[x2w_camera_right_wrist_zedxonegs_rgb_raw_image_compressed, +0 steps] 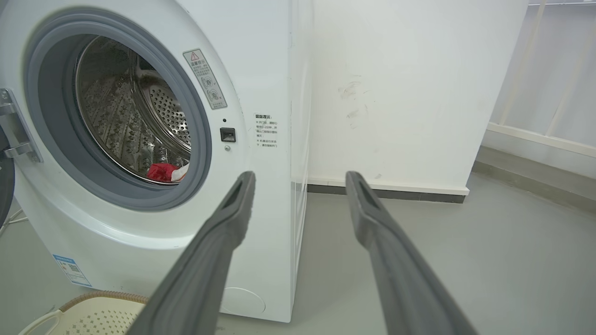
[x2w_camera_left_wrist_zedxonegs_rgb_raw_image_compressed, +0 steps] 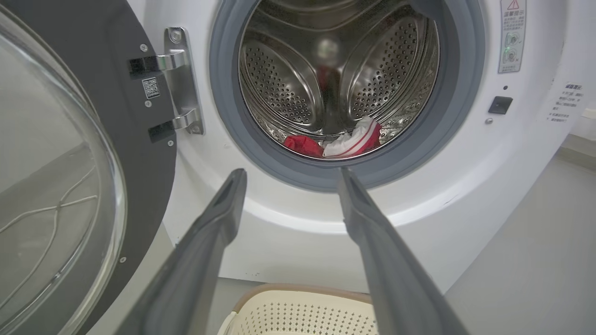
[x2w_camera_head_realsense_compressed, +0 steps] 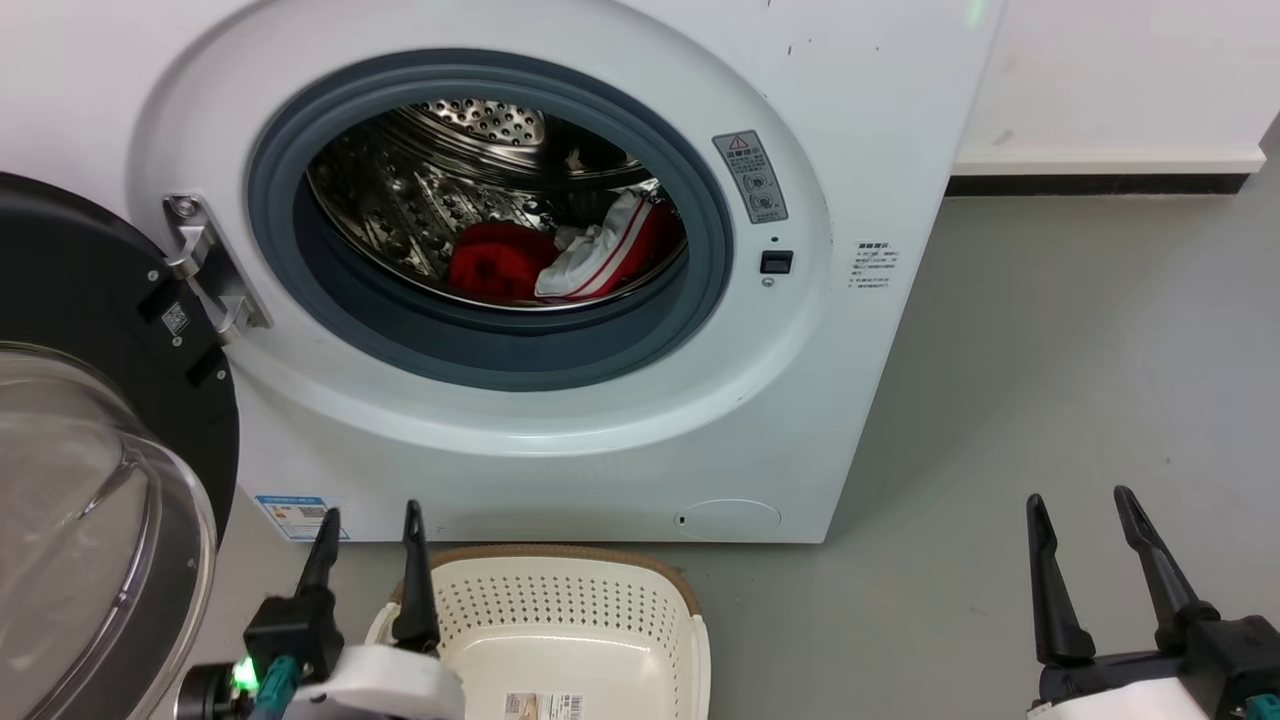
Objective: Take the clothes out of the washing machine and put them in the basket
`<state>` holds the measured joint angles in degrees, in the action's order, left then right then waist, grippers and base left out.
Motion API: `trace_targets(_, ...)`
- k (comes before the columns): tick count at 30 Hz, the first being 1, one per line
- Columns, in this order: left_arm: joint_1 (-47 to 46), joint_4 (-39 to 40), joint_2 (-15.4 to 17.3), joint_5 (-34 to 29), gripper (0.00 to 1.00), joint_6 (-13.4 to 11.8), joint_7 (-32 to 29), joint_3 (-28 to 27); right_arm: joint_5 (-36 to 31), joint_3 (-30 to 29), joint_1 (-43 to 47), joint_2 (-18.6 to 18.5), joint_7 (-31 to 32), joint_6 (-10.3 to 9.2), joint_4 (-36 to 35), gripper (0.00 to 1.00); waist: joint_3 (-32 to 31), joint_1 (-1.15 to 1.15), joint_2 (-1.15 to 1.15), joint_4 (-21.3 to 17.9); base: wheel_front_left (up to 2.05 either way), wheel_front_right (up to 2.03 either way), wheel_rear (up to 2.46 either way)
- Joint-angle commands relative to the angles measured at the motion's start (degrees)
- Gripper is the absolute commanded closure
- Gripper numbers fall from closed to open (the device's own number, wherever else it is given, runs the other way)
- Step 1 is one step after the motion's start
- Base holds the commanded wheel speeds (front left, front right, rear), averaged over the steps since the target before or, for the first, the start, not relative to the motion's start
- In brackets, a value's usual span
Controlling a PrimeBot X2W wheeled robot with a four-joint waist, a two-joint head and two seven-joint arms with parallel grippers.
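The white washing machine (x2w_camera_head_realsense_compressed: 560, 430) stands with its black-framed glass door (x2w_camera_head_realsense_compressed: 90, 480) swung open to the left. Inside the steel drum lie the clothes (x2w_camera_head_realsense_compressed: 560, 258): red fabric and a white piece with red stripes, also visible as clothes (x2w_camera_left_wrist_zedxonegs_rgb_raw_image_compressed: 342, 142) and clothes (x2w_camera_right_wrist_zedxonegs_rgb_raw_image_compressed: 165, 172). On the floor in front sits the cream basket (x2w_camera_head_realsense_compressed: 570, 640), empty, seen too as basket (x2w_camera_left_wrist_zedxonegs_rgb_raw_image_compressed: 302, 311) and basket (x2w_camera_right_wrist_zedxonegs_rgb_raw_image_compressed: 88, 314). My left gripper (x2w_camera_head_realsense_compressed: 368, 520) is open, low at the basket's left rim. My right gripper (x2w_camera_head_realsense_compressed: 1080, 505) is open over bare floor, right of the machine.
The open door (x2w_camera_left_wrist_zedxonegs_rgb_raw_image_compressed: 70, 163) fills the space left of the porthole, hinge (x2w_camera_head_realsense_compressed: 205, 265) beside the rim. A white wall (x2w_camera_right_wrist_zedxonegs_rgb_raw_image_compressed: 409, 93) with dark skirting runs behind and right of the machine. Grey floor (x2w_camera_head_realsense_compressed: 1050, 380) stretches to the right.
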<state>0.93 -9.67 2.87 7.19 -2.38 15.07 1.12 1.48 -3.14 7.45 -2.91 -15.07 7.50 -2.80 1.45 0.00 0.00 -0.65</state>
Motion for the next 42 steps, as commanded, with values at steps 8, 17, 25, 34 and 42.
trace_targets(8,-16.04,-12.94,1.42,-1.89,0.0,4.76,0.16,-0.34,-0.49,1.1,-2.64,0.06,-0.16,-0.02,-0.76,0.0,4.96,0.0,0.0,-3.51,0.0,0.0,0.0)
trace_targets(17,-37.02,-29.97,6.17,-4.29,0.0,7.43,0.12,1.79,-0.13,2.0,-7.06,0.06,-0.16,-0.03,-1.48,0.0,13.01,0.0,0.0,-8.07,0.0,0.0,0.0)
trace_targets(25,-55.04,-42.5,10.19,-4.37,0.0,9.31,-4.11,4.74,2.02,2.44,-11.39,0.09,-0.15,-0.03,-1.92,0.0,21.34,0.0,0.0,-11.98,0.0,0.0,0.0)
trace_targets(34,-71.75,-50.96,14.89,-2.91,0.0,9.8,-14.28,9.91,5.34,3.95,-15.92,0.1,-0.16,-0.03,-2.61,0.0,30.01,0.0,0.0,-15.84,0.0,0.0,0.0)
trace_targets(42,-82.56,-52.18,18.41,5.63,0.0,9.79,-27.19,19.44,8.0,4.96,-18.32,0.1,-0.15,-0.03,-2.64,0.0,35.54,0.0,0.0,-18.07,0.0,0.0,0.0)
